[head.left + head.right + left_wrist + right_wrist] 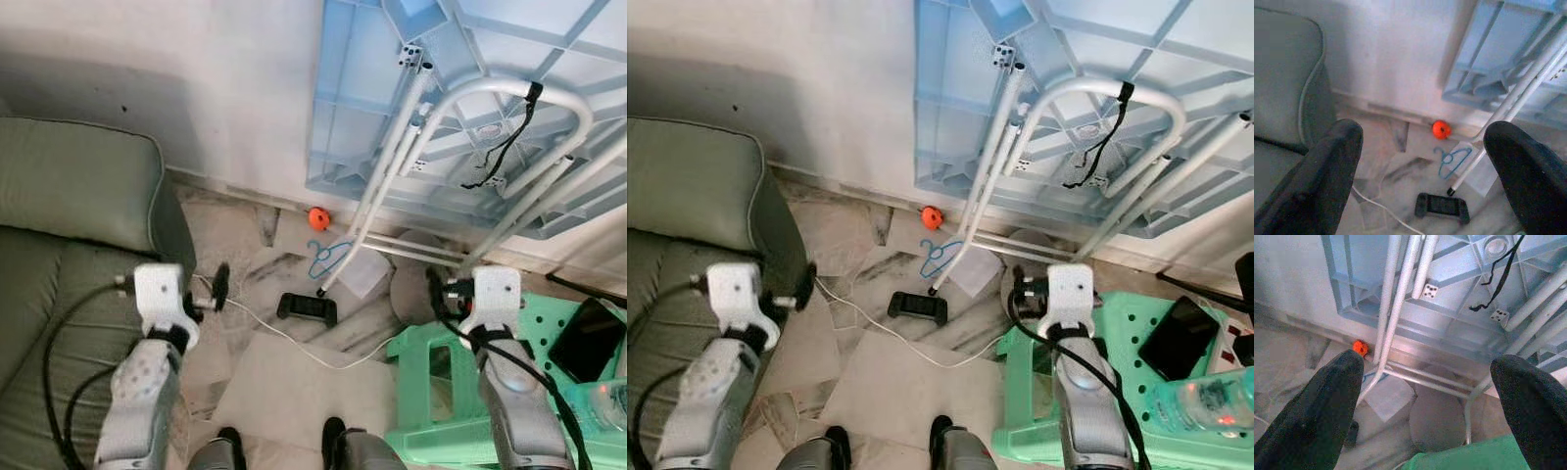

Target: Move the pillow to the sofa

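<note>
The green sofa stands at my left, its seat and back cushion against the white wall. I cannot make out a loose pillow in any view. My left gripper is raised beside the sofa's arm. In the left wrist view its black fingers are spread wide over the floor with nothing between them. My right gripper is raised above the edge of a green stool. It is open and empty too, its fingers far apart.
A folded blue table with white legs leans on the wall ahead. On the marble floor lie an orange ball, a blue hanger, a black holder and a white cable. The green stool at my right carries a phone.
</note>
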Controlling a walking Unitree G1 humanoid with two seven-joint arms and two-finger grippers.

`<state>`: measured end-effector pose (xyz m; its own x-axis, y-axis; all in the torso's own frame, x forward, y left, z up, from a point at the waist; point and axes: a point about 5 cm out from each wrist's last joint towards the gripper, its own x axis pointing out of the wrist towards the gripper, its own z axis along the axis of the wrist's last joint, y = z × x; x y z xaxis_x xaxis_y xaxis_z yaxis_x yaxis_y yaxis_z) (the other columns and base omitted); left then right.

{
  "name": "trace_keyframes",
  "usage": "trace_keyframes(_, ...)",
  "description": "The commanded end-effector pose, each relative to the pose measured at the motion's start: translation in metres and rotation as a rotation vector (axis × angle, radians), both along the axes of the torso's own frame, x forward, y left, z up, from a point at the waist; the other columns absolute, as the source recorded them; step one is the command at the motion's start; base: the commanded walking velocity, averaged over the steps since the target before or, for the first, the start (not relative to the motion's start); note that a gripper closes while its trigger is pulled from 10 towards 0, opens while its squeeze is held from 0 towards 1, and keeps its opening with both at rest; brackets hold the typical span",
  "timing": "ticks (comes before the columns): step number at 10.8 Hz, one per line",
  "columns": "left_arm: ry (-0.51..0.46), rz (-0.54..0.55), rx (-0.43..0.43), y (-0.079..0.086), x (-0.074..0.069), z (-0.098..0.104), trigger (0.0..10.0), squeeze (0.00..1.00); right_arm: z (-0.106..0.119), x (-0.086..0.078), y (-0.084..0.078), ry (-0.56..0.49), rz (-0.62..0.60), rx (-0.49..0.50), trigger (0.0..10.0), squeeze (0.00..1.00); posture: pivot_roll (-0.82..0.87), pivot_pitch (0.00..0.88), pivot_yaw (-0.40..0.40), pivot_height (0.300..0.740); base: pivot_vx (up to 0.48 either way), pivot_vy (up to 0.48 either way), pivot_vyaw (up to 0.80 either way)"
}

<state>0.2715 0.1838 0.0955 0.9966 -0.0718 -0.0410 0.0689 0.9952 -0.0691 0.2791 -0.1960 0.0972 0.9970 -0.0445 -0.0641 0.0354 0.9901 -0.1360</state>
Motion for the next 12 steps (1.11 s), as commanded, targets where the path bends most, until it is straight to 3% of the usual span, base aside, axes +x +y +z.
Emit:
trace_keyframes(1, 0.053, 0.012, -0.014, -0.001, -0.006, -0.005, 10.0, 0.00, 0.004, -0.004, -0.002, 0.004, -0.019, -0.007, 10.0, 0.00, -0.07, 0.230, -0.079, 0.740, 0.000, 0.000, 0.00)
trace_keyframes(4, 0.061, 0.001, -0.050, -0.007, -0.001, -0.002, 10.0, 0.00, 0.005, -0.002, 0.005, 0.019, 0.021, -0.031, 10.0, 0.00, -0.07, 0.222, -0.086, 0.740, 0.000, 0.000, 0.53)
trace_keyframes(7, 0.055, 0.060, -0.033, 0.001, 0.009, 0.004, 10.0, 0.00, 0.015, 0.002, 0.010, -0.004, 0.077, -0.055, 10.0, 0.00, -0.08, 0.214, -0.085, 0.740, 0.000, 0.000, 0.80)
trace_keyframes(12, 0.068, 0.120, -0.009, 0.008, 0.009, 0.002, 10.0, 0.00, 0.019, 0.004, 0.018, -0.017, 0.108, -0.055, 10.0, 0.00, -0.09, 0.225, -0.084, 0.740, 0.000, 0.000, 0.80)
